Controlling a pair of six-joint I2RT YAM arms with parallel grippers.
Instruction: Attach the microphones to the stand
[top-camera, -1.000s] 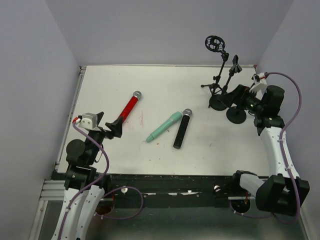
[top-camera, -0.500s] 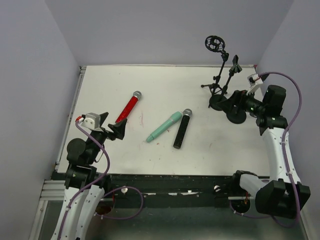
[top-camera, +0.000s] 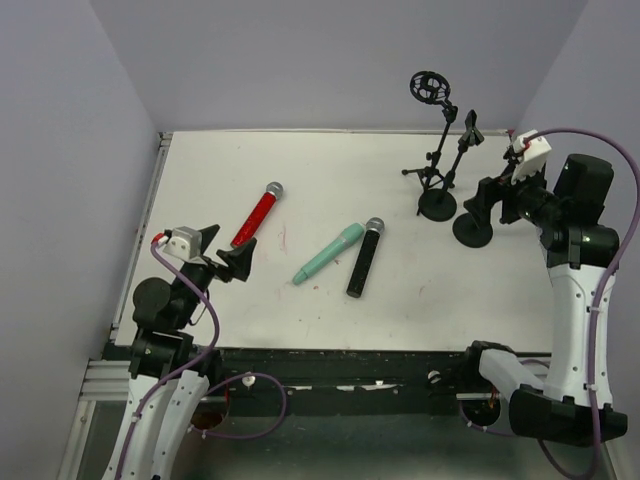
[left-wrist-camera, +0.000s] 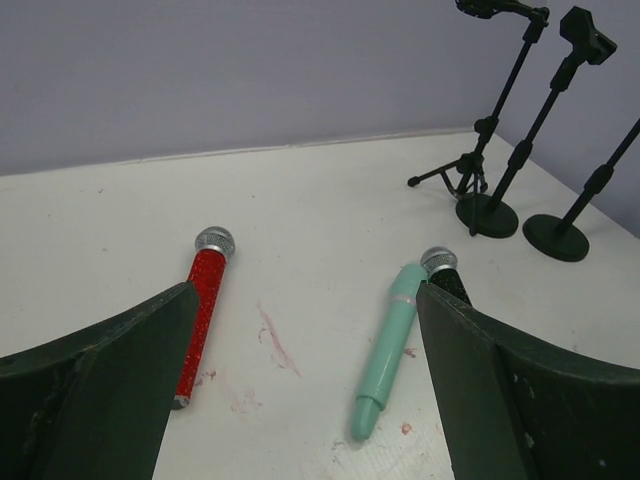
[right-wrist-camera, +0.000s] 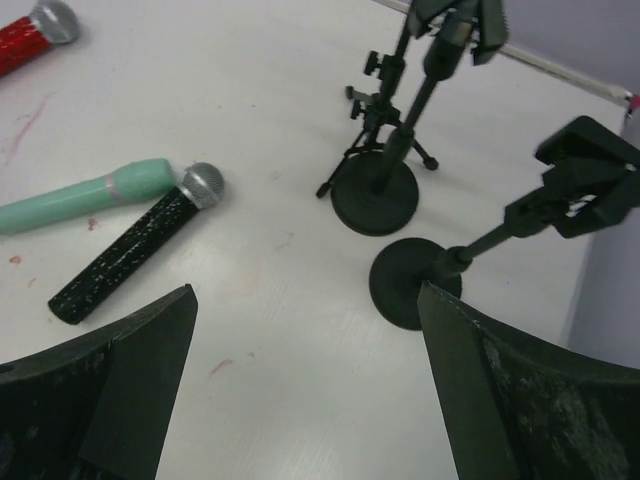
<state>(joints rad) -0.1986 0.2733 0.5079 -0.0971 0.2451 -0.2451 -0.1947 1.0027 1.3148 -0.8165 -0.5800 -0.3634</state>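
Red mic: lay flat at centre-left of the top view, head toward upper right.
Green mic: lay flat mid-frame, its upper end just beside the black mic's head.
Black mic: lay flat, right of the green.
Stands: three, upright at upper right (two round bases, one tripod).
Left gripper: jaws spread wide, empty, lower left by the red mic's tail.
Right gripper: jaws spread wide, empty, beside the nearest round base.
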